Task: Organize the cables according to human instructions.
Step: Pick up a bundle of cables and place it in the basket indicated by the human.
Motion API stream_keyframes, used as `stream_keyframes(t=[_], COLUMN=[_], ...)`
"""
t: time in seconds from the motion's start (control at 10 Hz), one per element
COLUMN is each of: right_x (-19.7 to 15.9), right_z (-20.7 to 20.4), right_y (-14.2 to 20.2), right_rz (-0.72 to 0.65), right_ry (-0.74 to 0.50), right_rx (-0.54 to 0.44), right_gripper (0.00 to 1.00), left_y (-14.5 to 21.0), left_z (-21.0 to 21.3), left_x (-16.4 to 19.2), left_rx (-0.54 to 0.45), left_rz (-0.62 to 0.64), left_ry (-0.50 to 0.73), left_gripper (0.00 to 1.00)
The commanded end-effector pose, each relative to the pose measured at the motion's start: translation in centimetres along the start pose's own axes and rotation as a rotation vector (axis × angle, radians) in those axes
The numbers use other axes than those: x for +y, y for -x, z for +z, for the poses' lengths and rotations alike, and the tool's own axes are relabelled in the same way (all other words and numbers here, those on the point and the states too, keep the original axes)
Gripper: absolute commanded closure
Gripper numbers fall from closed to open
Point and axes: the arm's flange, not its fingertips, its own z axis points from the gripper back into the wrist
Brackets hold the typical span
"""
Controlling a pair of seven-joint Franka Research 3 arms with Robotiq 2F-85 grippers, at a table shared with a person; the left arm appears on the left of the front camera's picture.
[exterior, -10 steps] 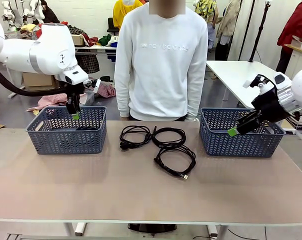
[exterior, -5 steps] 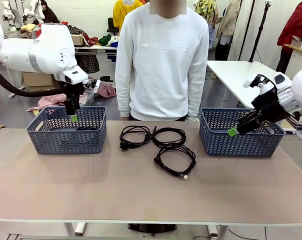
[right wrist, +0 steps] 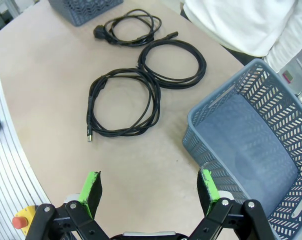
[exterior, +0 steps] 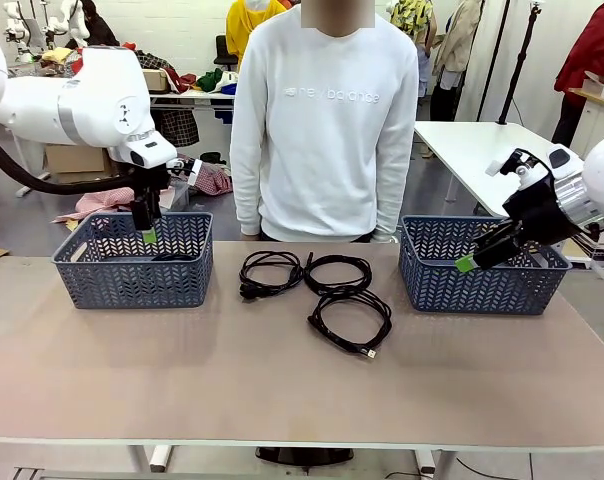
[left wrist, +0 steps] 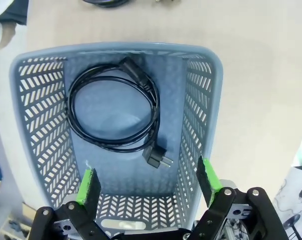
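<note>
Cables (exterior: 334, 292) unmoved; left claw (exterior: 147, 235) shifted slightly over basket (exterior: 102, 275).

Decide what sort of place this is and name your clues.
Probably a robotics lab: white robot arms flank a beige table with blue-grey lattice baskets and coiled black cables; another white worktable stands behind.

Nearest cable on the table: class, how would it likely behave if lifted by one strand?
Probably floppy: the cable is thin, loosely looped, with no tie showing, so it would likely sag and uncoil. Likely light for its size. Its free plug may dangle and snag.
</note>
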Motion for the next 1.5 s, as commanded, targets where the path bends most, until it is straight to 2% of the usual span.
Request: stream_keyframes(t=[0.0, 0.1, 0.4, 0.8, 1.0, 1.2, 1.4], right_x=[-0.3, -0.3, -0.3, -0.3, -0.3, -0.3, -0.3], right_z=[-0.2, -0.2, -0.2, -0.2, -0.2, -0.2, -0.2], right_y=[0.1, 0.1, 0.1, 0.1, 0.1, 0.1, 0.1], right_rz=[0.009, 0.009, 0.009, 0.009, 0.009, 0.009, 0.009], right_ry=[-0.014, -0.014, -0.014, -0.014, -0.014, -0.014, -0.014], right_rx=[-0.017, -0.017, -0.017, -0.017, -0.017, -0.017, -0.017], right_gripper=[0.0, 0.0, 0.0, 0.0, 0.0, 0.0, 0.0], left_y=[0.2, 0.0, -2.0, -6.3, -7.9, -9.0, -10.0], left_z=[0.0, 0.0, 1.8, 2.4, 2.1, 0.7, -0.7], left_x=[0.0, 0.0, -2.2, -8.6, -11.4, -13.2, -14.8], left_rx=[0.005, 0.0, -0.145, -0.305, -0.381, -0.421, -0.415], left_rz=[-0.003, 0.0, 0.083, 0.059, 0.046, 0.042, 0.041], left_ry=[-0.002, 0.0, -0.002, 0.051, 0.036, 0.04, 0.02], left_gripper=[0.0, 0.0, 0.0, 0.0, 0.0, 0.0, 0.0])
